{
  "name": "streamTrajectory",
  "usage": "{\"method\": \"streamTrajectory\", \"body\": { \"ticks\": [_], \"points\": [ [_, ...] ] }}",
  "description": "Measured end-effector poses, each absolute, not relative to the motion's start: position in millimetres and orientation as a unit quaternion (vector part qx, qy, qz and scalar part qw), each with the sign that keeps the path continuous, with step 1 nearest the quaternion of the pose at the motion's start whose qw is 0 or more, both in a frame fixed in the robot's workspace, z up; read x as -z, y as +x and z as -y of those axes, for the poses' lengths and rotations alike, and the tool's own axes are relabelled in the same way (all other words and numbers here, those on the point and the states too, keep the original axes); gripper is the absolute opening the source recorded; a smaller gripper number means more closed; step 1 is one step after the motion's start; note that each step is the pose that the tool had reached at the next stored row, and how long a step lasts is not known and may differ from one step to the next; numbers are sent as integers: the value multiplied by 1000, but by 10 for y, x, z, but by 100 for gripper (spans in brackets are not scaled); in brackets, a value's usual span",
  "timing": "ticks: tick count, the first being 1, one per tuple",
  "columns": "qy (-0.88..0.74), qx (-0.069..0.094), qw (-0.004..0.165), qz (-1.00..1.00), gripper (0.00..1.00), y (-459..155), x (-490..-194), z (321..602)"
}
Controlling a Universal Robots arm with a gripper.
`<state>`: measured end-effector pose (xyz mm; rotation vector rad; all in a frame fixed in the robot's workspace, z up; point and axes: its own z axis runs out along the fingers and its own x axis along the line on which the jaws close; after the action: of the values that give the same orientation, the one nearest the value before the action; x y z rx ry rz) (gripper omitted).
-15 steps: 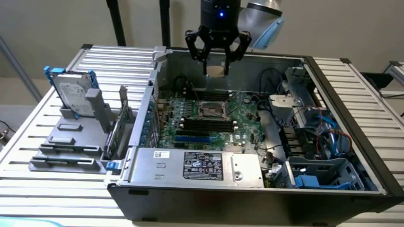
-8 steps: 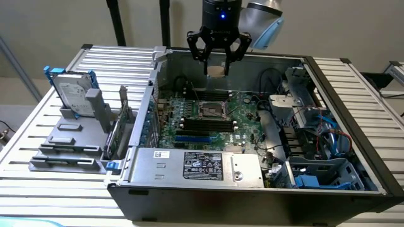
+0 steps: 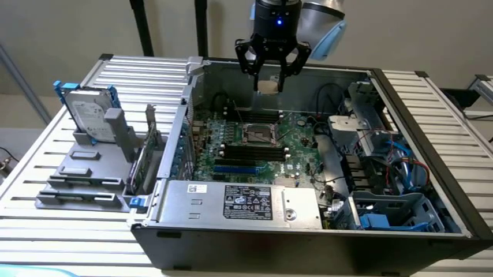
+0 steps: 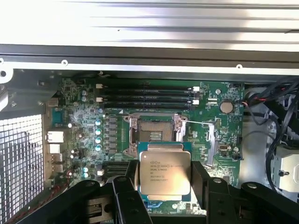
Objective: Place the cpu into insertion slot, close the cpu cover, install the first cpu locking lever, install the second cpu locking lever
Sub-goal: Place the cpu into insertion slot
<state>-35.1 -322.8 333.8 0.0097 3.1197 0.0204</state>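
One chip: I hold the cpu (image 4: 164,171) flat, with its pale printed face turned up toward my wrist.
My hand: my gripper (image 4: 164,183) is squeezed on the cpu, with one finger on each of two opposite edges.
Where I am: I am high over the open computer case (image 3: 308,248), near its back wall in the exterior view.
Insertion slot: the insertion slot (image 3: 260,134) sits on the green board, down below the chip and well apart from it. It looks bare inside.
Which way: in the wrist view the slot lies just past the chip's edge, on the side toward the long black memory slots (image 4: 147,93).
Shape: the chip is not quite square, so it has a slightly longer side. Its edges look lined up with the slot's edges.
What matters: I think the gap is mostly up and down, with a little bit sideways toward the memory slots.
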Motion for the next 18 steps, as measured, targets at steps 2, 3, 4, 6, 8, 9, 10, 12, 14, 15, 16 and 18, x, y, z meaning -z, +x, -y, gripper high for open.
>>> {"method": "streamTrajectory", "body": {
  "ticks": [2, 3, 4, 6, 8, 9, 10, 12, 14, 15, 16, 18],
  "points": [
    [3, -7, 6, -1000, 55, -296, -3322, 3223],
    [3, -7, 3, -1000, 55, -265, -3314, 3222],
    [3, -7, -1, -1000, 55, -237, -3309, 3222],
    [3, -7, -11, -1000, 55, -221, -3301, 3222],
    [7, -6, -18, -1000, 55, -222, -3297, 3225],
    [14, -6, -20, -1000, 55, -222, -3297, 3225],
    [20, -7, -21, -1000, 55, -222, -3296, 3225],
    [35, -7, -22, -999, 55, -222, -3294, 3225],
    [50, -7, -23, -998, 55, -222, -3293, 3224],
    [58, -8, -23, -998, 55, -222, -3292, 3224],
    [67, -8, -23, -997, 55, -222, -3293, 3225],
    [84, -8, -23, -996, 55, -222, -3293, 3225]
  ]
}}
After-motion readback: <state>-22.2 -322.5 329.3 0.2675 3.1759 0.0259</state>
